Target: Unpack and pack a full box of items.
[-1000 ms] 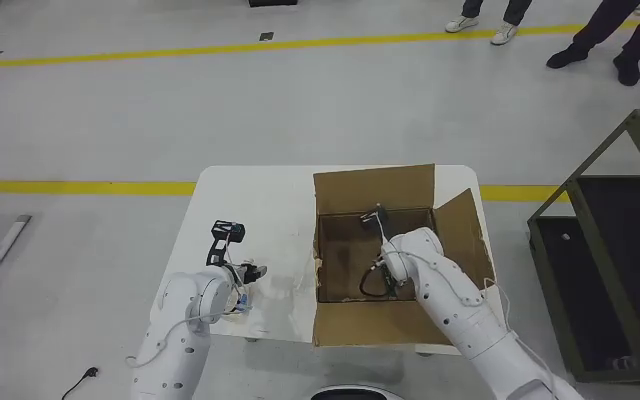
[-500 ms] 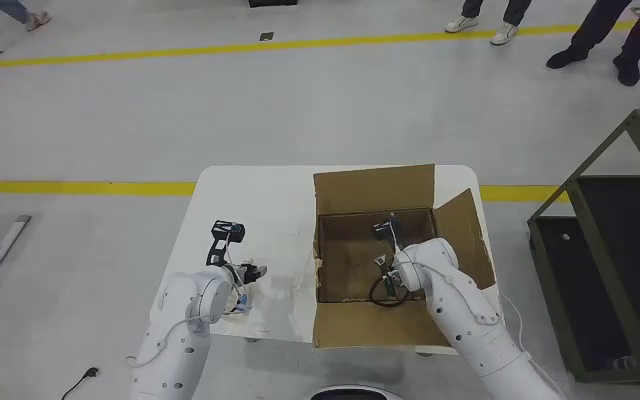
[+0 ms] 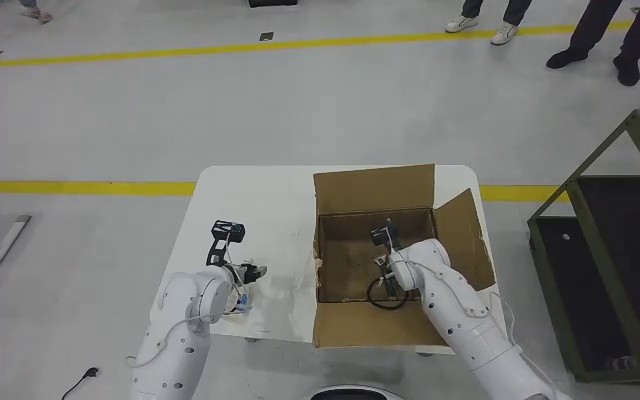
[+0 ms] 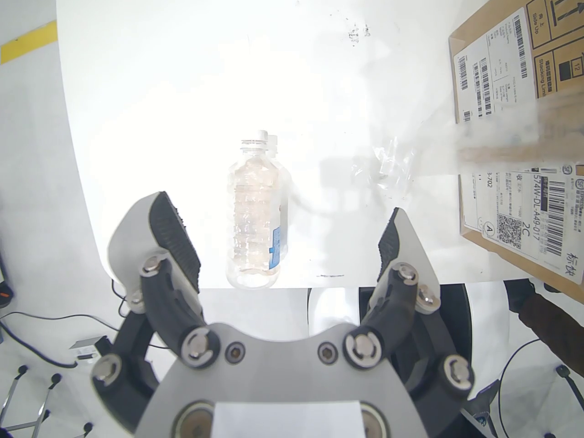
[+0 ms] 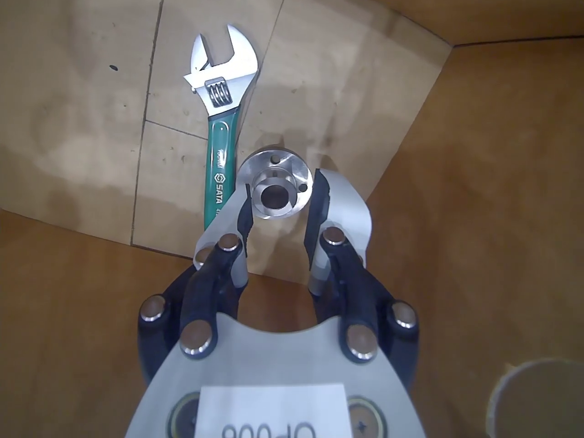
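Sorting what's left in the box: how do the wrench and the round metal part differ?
The adjustable wrench is long, with a green handle and steel head; the flanged metal hub is round, all bare silver, with a centre bore. The wrench lies free on the cardboard box floor; the hub is too, between the right gripper's open fingers. Both are metal and inside the box.

The bottle lies on the table left of the box, which holds a wrench beside a flange.
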